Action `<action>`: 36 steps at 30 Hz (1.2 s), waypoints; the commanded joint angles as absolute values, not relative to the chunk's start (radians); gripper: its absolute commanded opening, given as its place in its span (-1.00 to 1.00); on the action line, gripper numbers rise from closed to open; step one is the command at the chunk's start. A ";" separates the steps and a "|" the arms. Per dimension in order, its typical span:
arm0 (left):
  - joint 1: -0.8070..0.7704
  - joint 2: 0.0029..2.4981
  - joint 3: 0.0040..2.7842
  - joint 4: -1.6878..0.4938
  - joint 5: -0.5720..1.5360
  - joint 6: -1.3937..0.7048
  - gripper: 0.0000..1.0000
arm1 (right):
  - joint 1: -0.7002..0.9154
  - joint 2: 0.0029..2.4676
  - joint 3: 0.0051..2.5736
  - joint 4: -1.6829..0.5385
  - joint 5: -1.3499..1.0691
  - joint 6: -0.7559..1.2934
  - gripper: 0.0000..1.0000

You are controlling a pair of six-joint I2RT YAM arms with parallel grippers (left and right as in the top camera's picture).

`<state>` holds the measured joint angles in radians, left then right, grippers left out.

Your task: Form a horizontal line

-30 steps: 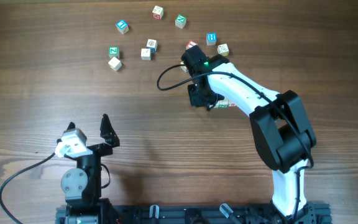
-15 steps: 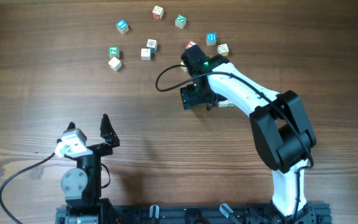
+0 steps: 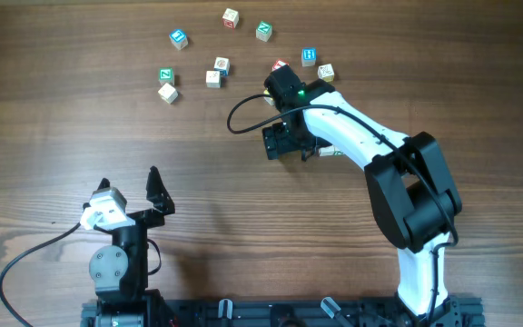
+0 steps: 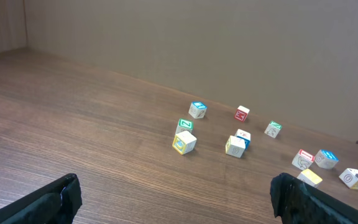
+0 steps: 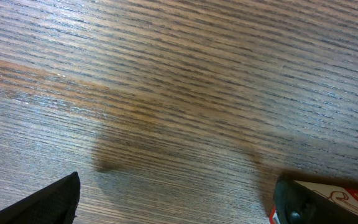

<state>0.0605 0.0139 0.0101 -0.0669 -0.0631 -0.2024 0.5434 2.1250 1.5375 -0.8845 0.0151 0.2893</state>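
Small wooden letter cubes lie scattered at the far side of the table, among them a blue-faced cube (image 3: pixel 179 38), a green-faced cube (image 3: pixel 263 31) and a pale cube (image 3: pixel 167 92). A short horizontal line of cubes is partly in view. My right gripper (image 3: pixel 289 145) is open low over the bare wood at mid-table. A pale cube with red marks (image 5: pixel 347 200) rests on the table just outside its right finger (image 5: pixel 297 199), mostly hidden under the arm in the overhead view. My left gripper (image 3: pixel 130 186) stands open near the front left with nothing in it, far from the cubes.
From the left wrist I see the scatter ahead: a yellow-edged cube (image 4: pixel 184 143), a red cube (image 4: pixel 242 113) and a yellow-faced cube (image 4: pixel 311 177) to the right. The right arm's black cable (image 3: pixel 243 113) loops left of the gripper.
The right gripper has gone from nearly shut to wide open, its fingers spreading leftward. The red-marked cube stays on the table beside it. The left arm has not moved.
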 commanded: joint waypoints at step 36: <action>0.057 0.007 0.006 -0.065 -0.077 -0.187 1.00 | 0.546 2.133 1.625 -0.928 -0.001 0.286 0.99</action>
